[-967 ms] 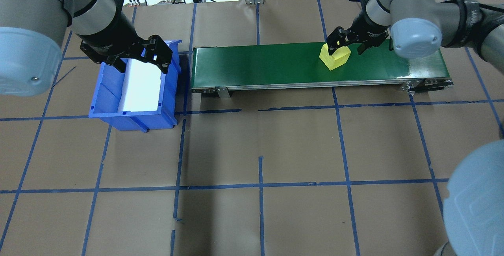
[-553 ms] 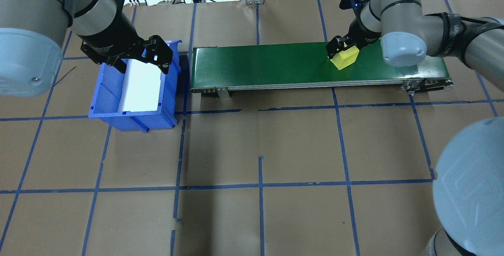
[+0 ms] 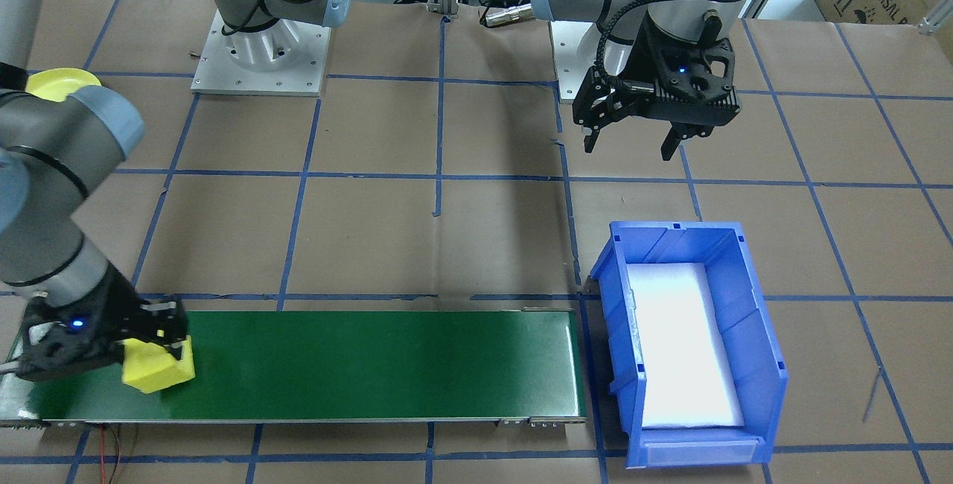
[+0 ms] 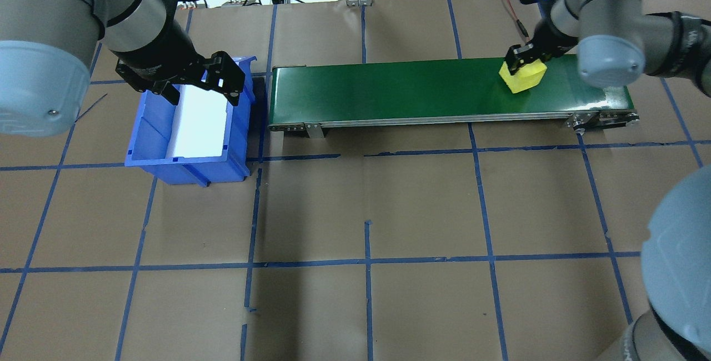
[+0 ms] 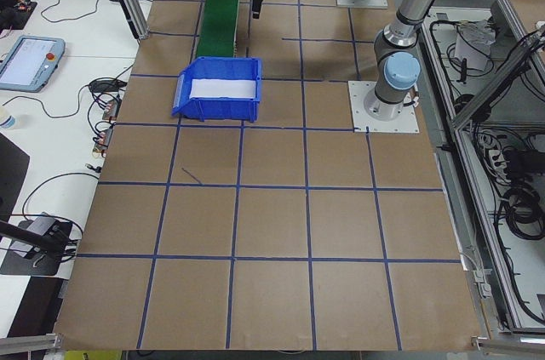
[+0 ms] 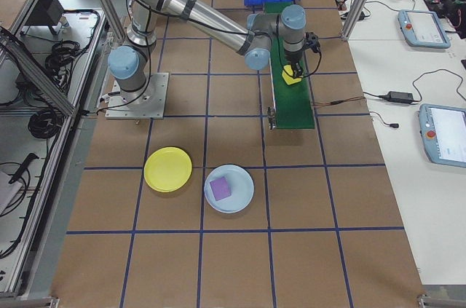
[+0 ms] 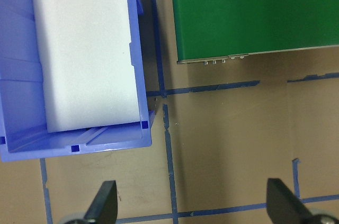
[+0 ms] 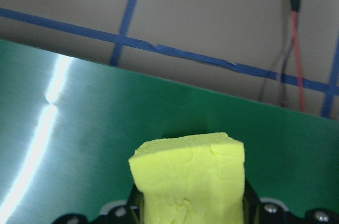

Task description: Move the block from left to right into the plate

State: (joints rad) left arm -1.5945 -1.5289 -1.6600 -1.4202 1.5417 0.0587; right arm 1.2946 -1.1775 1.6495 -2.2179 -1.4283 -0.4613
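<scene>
A yellow foam block (image 4: pixel 523 76) is at the right end of the green conveyor belt (image 4: pixel 389 86), and my right gripper (image 4: pixel 522 68) is shut on it. The right wrist view shows the block (image 8: pixel 190 173) between the jaws, just over the belt. From the front camera the block (image 3: pixel 156 368) sits at the belt's left end in the gripper (image 3: pixel 153 356). The yellow plate (image 6: pixel 168 170) lies on the table beyond the belt's end, near the right arm's base, with nothing on it. My left gripper (image 4: pixel 200 90) hangs open and holds nothing above the bare table beside the blue bin (image 4: pixel 150 128).
The blue bin (image 3: pixel 752 320) holds a white foam pad and stands off the belt's other end. A light blue plate (image 6: pixel 244 199) with a purple block (image 6: pixel 220 188) on it lies beside the yellow plate. Operators' desks with tablets line the table's far side.
My right gripper has closed on the yellow block and carried it to the right along the belt. The left arm has stayed still.
</scene>
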